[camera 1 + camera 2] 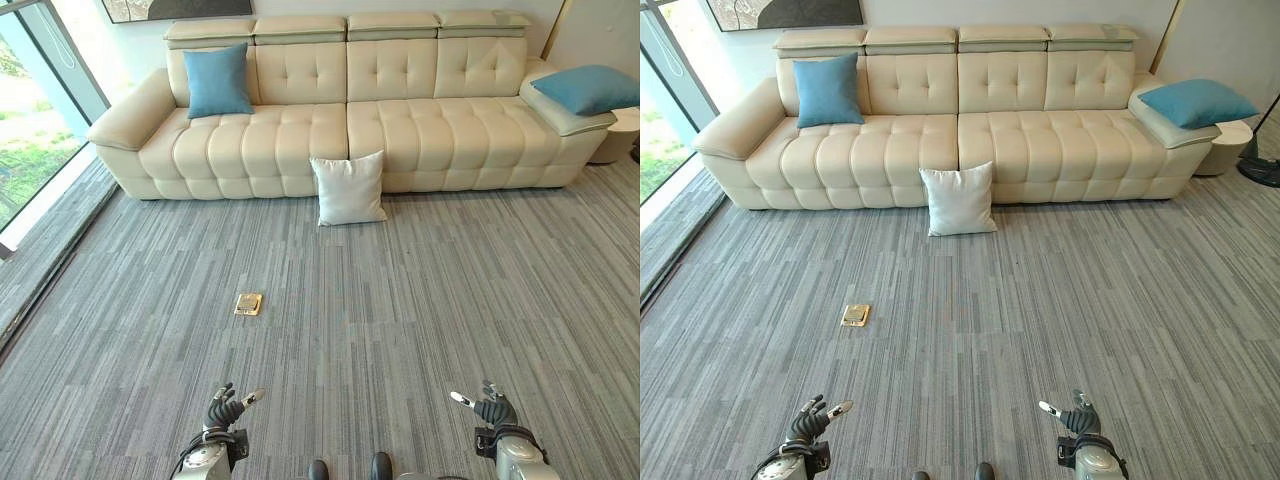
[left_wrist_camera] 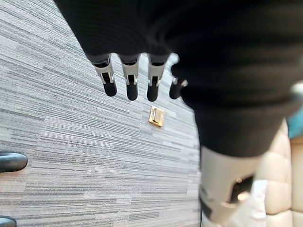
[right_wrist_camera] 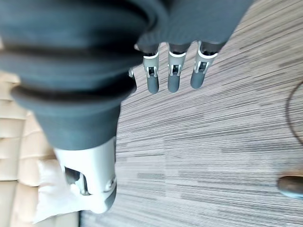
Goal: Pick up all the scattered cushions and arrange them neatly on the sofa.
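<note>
A white cushion [image 1: 348,188] stands on the carpet, leaning against the front of the cream sofa [image 1: 440,135] near its middle. One blue cushion [image 1: 218,81] is propped upright on the sofa's left seat. Another blue cushion [image 1: 588,88] lies on the right armrest. My left hand [image 1: 225,410] and right hand [image 1: 492,408] hover low over the carpet near me, far from all the cushions. Both are open and empty, their fingers [image 2: 131,78] [image 3: 173,75] hanging relaxed over bare carpet.
A brass floor socket plate [image 1: 248,303] sits in the grey carpet between me and the sofa. A tall window [image 1: 30,130] runs along the left. A round side table [image 1: 622,130] and a lamp base [image 1: 1262,170] stand right of the sofa.
</note>
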